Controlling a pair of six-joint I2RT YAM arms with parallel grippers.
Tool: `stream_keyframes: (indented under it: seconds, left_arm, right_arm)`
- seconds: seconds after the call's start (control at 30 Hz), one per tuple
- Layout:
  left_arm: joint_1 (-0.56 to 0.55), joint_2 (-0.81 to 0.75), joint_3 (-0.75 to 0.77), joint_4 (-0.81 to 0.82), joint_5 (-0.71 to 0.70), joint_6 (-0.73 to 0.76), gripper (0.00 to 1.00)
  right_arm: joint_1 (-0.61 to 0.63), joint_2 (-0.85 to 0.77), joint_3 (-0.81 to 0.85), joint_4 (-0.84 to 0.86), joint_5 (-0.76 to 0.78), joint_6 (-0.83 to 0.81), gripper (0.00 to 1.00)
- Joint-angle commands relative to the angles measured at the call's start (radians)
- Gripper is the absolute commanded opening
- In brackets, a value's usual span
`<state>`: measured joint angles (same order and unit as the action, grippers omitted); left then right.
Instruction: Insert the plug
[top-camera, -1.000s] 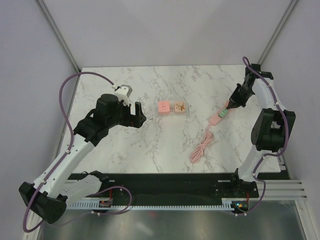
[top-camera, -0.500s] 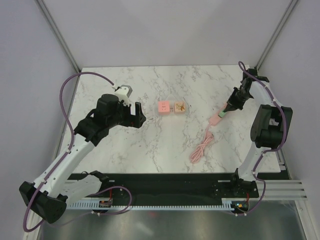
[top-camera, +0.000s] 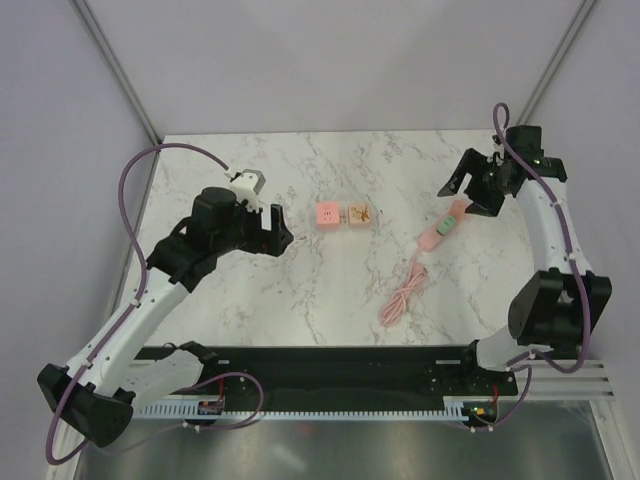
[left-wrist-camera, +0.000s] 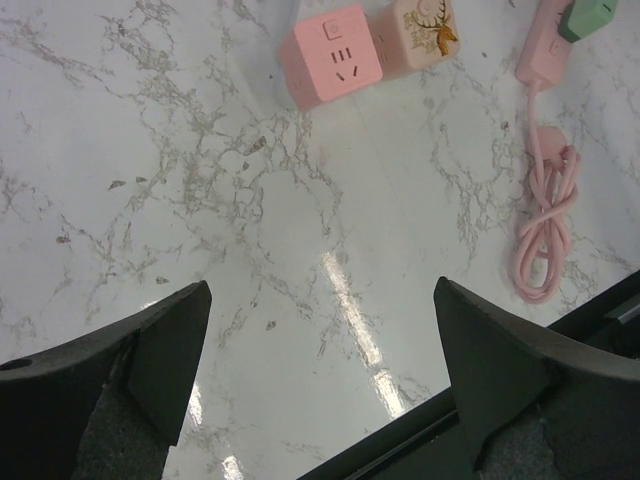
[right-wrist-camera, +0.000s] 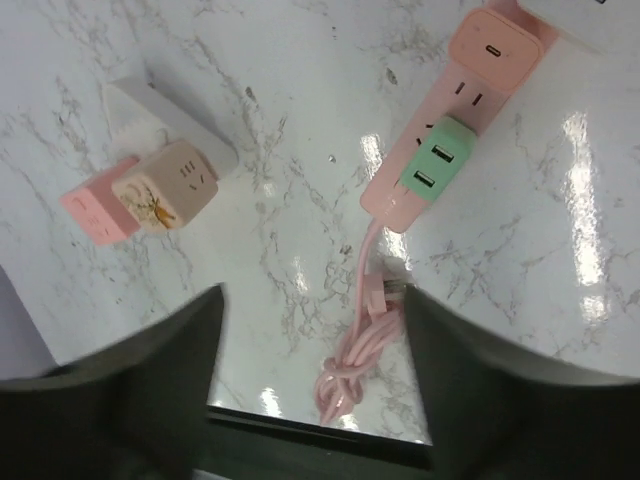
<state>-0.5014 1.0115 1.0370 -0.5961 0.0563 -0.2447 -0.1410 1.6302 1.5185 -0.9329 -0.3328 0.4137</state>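
right claw (top-camera: 466, 197) spread, above green plug (top-camera: 447, 225); left claw (top-camera: 285, 232) wide

Left arm (top-camera: 130, 320): base near-left, elbow bent, forearm running toward the middle. My left hand (top-camera: 283, 238) points right over the left-centre of the tabletop (top-camera: 330, 290), off the surface. In the left wrist view both of its fingers (left-wrist-camera: 160, 350) are spread as wide as they go, nothing between them.

Right arm (top-camera: 548, 215): base near-right, upper link rising along the right edge, forearm stretched to the far-right corner. My right hand (top-camera: 468, 195) is turned left and down over the far-right of the tabletop. In the right wrist view its fingers (right-wrist-camera: 140, 390) are parted, gripping nothing, clear of the surface.
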Motion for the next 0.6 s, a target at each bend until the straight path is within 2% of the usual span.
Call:
stream_keyframes:
  seconds: [0.0, 0.13, 0.23, 0.4, 0.57]
  left_arm:
    - [-0.005, -0.043, 0.083, 0.021, 0.082, 0.024, 1.00]
    - [-0.005, -0.082, 0.149, 0.039, 0.161, -0.022, 1.00]
    - [-0.005, -0.116, 0.192, 0.044, 0.210, -0.037, 1.00]
    - [-0.005, -0.165, 0.201, 0.056, 0.318, -0.070, 1.00]
    - [-0.005, -0.224, 0.163, 0.053, 0.304, -0.067, 1.00]
  right_arm:
    - [0.011, -0.186, -0.050, 0.039, -0.060, -0.056, 0.98]
    - [0.020, -0.403, -0.145, 0.106, -0.095, -0.040, 0.98]
    - [0.027, -0.571, -0.268, 0.227, -0.227, 0.037, 0.98]
    - [0.027, -0.725, -0.299, 0.292, -0.285, 0.128, 0.98]
    - [0.027, -0.811, -0.293, 0.306, -0.272, 0.171, 0.98]
